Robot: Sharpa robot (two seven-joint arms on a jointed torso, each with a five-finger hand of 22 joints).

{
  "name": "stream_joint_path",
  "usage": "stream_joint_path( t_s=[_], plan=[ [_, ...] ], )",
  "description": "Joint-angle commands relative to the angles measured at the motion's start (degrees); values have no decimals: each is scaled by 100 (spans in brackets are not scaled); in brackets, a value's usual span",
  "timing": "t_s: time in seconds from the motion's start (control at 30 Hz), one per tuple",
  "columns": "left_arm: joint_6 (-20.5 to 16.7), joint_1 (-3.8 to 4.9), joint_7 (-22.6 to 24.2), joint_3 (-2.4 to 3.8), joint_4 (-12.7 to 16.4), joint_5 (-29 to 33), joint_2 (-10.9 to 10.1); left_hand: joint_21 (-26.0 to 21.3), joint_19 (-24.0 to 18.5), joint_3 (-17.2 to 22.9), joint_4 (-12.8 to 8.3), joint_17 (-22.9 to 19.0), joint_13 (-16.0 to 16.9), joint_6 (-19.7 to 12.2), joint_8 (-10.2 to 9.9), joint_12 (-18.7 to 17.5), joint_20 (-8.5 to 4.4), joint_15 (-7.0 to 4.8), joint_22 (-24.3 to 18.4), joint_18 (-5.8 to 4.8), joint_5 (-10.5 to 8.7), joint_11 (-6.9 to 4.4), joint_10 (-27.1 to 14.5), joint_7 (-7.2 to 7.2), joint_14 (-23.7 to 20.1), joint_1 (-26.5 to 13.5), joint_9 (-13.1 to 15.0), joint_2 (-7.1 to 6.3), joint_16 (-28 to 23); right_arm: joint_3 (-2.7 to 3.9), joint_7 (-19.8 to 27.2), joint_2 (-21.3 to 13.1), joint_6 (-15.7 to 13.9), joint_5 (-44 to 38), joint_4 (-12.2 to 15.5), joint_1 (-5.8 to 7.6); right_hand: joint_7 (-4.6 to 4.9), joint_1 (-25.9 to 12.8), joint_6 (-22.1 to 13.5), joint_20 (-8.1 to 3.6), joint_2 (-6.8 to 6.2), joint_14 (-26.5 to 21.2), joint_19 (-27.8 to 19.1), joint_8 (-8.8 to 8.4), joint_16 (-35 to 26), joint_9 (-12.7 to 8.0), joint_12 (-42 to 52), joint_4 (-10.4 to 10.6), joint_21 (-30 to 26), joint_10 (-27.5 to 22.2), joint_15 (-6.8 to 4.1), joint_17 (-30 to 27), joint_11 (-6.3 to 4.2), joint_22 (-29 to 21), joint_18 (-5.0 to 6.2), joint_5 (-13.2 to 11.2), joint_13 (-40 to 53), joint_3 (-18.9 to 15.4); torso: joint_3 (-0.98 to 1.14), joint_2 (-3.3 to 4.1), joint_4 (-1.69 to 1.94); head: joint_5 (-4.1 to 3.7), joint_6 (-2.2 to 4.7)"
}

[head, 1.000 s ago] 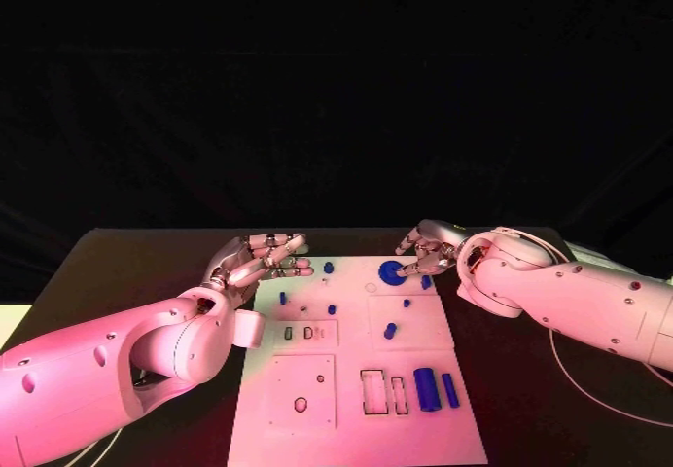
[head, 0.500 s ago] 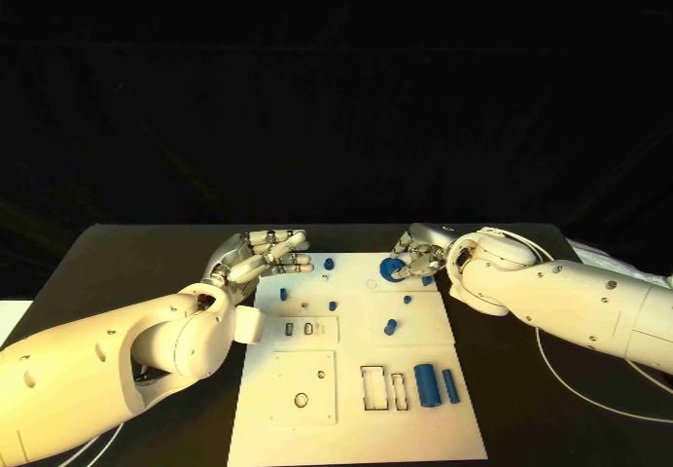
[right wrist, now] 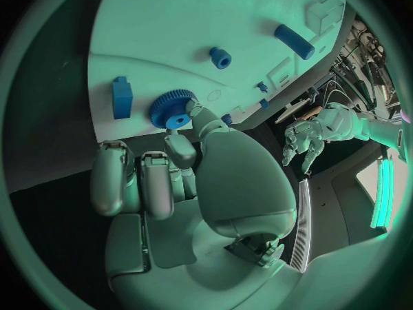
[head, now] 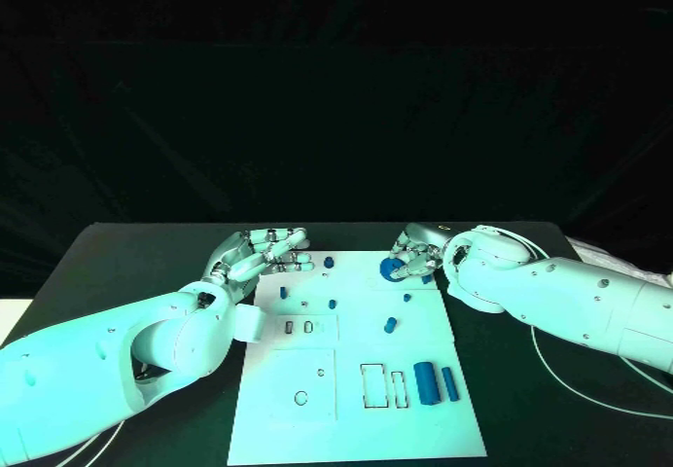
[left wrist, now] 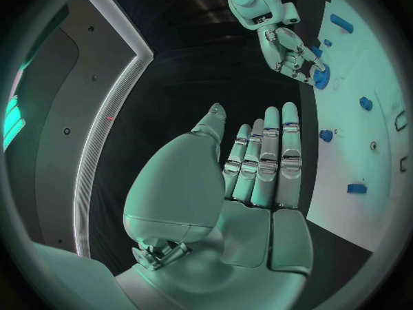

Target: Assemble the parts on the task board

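Observation:
The white task board [head: 421, 428] lies in the middle of the black table. A blue gear [head: 391, 270] sits at the board's far right corner, also seen as a toothed blue gear [right wrist: 172, 111] in the right wrist view. My right hand [head: 419, 256] reaches over it and its fingertips [right wrist: 193, 109] pinch the gear, which rests on the board. My left hand [head: 266, 252] hovers at the board's far left corner, fingers [left wrist: 279, 151] stretched out and holding nothing. From the left wrist view, the right hand [left wrist: 288, 48] sits on the gear [left wrist: 321, 79].
Small blue pegs [head: 329, 262] [head: 283, 291] [head: 390, 325] stand about the far half of the board. Two blue cylinders [head: 426, 382] [head: 449, 381] lie beside rectangular slots [head: 373, 387] at the near right. A blue block [right wrist: 121, 96] stands next to the gear.
My right hand has moved a little left and down onto the gear, and its fingers have closed on it. The left hand has barely moved.

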Motion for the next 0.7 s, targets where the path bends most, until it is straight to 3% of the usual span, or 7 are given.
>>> stream_joint_path(
  t_s=[0.03,0.17,0.33,0.7],
  plan=[
    [121,6,20,5,3,-3,11,-27,58,1,-21,7,-5,-9,-30,-29,0,20,-6,52,-11,20,-28,30,20,-8,-8,52,-34,-20,-96,9,211,-197,-33,-29,-18,38,100,-6,78,389,34,40,34,19,84,2,38,57,36,241,-6,24,-63,-38,87,71,1,1,-1,7,-7],
    [125,6,18,5,0,-3,10,-27,58,1,-21,7,-5,-9,-30,-29,0,20,-6,52,-11,20,-28,30,20,-8,-8,52,-34,-20,-98,10,143,-343,-32,-36,-69,133,325,-27,186,394,65,132,58,45,222,-45,72,126,4,287,-50,92,-74,-255,249,220,2,1,-1,6,-16],
    [147,6,4,5,-6,29,13,-33,61,-1,-33,13,-5,-13,-37,-37,0,22,-9,52,-11,23,-32,32,23,-6,-7,55,-41,-21,-74,-5,-194,-468,33,-58,-202,273,712,-84,350,408,166,303,101,114,439,-134,151,259,-75,378,-154,270,-109,-494,491,473,2,1,0,7,-16],
    [170,5,-6,4,-27,68,30,-34,63,-2,-36,15,-5,-14,-39,-40,0,22,-10,52,-11,23,-33,31,24,-7,-7,57,-43,-17,73,-50,-1041,-517,545,-77,-272,234,871,-161,377,412,230,347,118,150,437,-207,206,288,-140,417,-218,387,-134,-396,536,693,-3,-2,10,5,-1]
  ],
)
